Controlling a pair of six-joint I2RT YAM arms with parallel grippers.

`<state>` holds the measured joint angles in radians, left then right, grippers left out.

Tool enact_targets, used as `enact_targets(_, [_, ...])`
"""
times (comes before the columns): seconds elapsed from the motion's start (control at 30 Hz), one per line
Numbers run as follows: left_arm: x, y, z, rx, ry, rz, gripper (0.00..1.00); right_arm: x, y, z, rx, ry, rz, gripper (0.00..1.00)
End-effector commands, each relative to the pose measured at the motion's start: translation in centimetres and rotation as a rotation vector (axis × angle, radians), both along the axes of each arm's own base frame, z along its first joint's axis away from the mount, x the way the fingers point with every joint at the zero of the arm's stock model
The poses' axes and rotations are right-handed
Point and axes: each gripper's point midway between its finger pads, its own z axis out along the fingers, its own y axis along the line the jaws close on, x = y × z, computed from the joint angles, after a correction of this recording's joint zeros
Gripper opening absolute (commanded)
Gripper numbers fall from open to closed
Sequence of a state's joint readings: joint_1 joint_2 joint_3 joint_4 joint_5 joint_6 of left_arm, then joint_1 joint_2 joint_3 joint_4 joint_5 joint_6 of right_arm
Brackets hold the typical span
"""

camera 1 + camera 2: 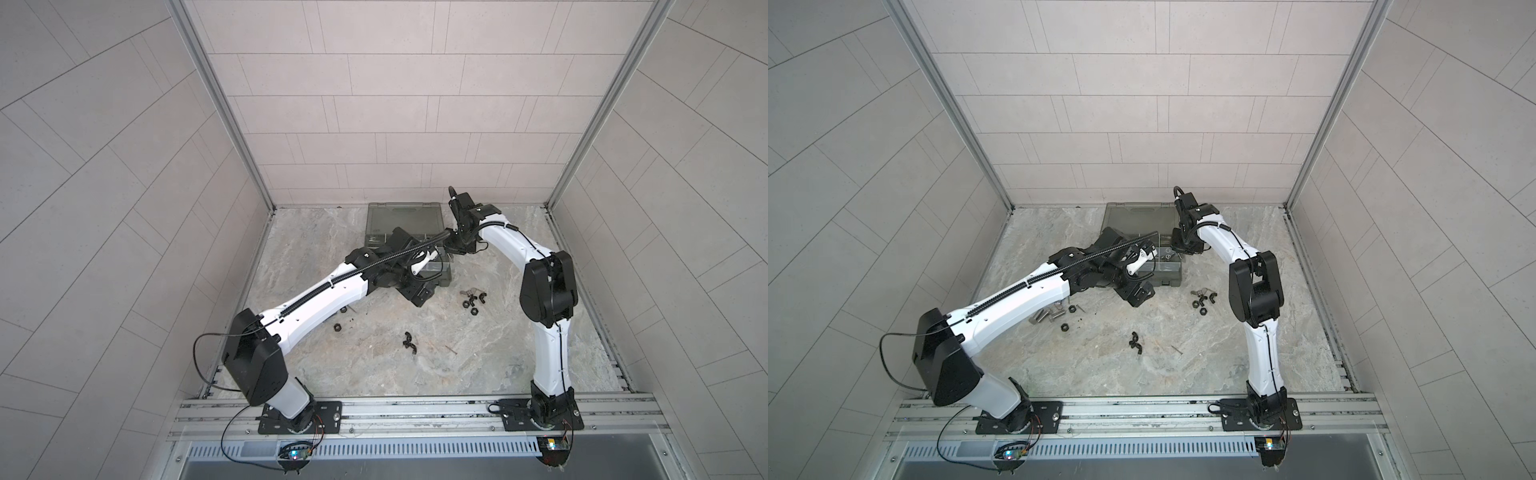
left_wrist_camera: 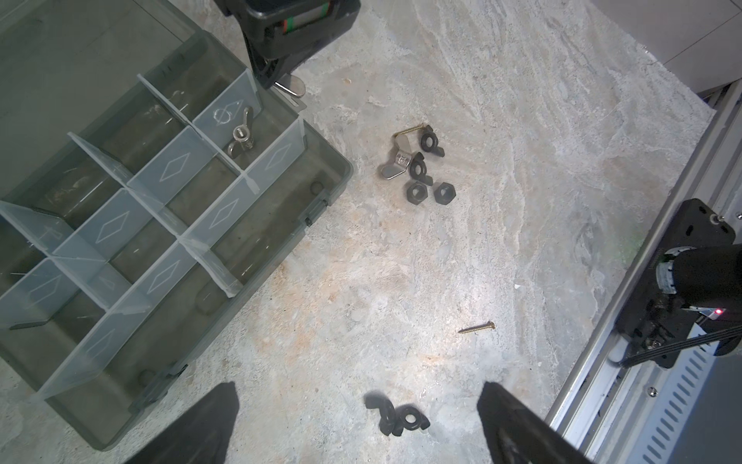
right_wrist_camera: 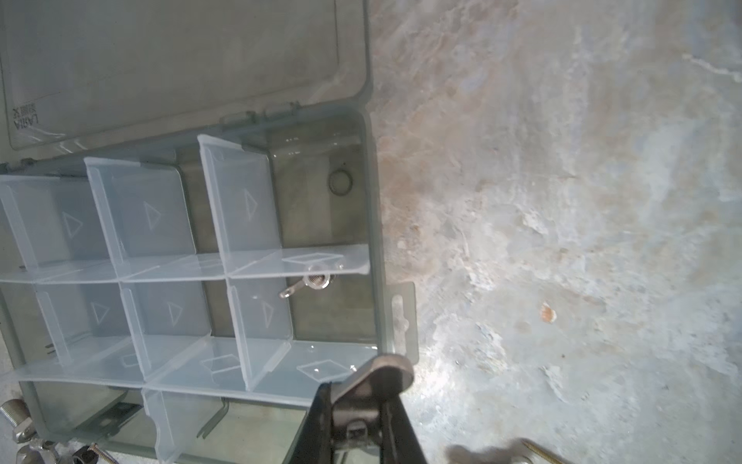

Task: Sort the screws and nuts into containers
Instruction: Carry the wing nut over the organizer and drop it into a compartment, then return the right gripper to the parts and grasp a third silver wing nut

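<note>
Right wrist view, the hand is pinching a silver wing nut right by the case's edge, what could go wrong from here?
1. The silver wing nut in the right hand hangs about over the outer wall of the case; released here, it may bounce off onto the table.
2. One ear sticks out of the grip, so it might twist or slip.
3. In a top view the left arm crosses the case close by; the two could bump.
</note>
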<state>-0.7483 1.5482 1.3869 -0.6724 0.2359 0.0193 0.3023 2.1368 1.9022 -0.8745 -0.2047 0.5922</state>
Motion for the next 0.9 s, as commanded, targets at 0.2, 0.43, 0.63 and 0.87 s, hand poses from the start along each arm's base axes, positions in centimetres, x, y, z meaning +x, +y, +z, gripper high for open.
enact_targets(0.2, [-0.2,3.1,0.6,0.01,-0.013,0.057,1.0,1.2,1.9,-1.4,0.017,0.022,0.009,0.1])
enact_targets(0.43, [0.3,3.8,0.5,0.015,-0.022,0.082,1.0,0.9,2.9,-2.5,0.022,0.049,0.038,0.13])
enact_targets(0.63, [0.8,3.8,0.5,0.002,-0.025,0.094,1.0,0.7,3.1,-0.4,0.026,0.022,0.077,0.3])
enact_targets(0.87, [1.1,2.8,0.3,-0.034,-0.009,0.086,1.0,-1.0,1.4,2.5,-0.03,0.009,0.097,0.34])
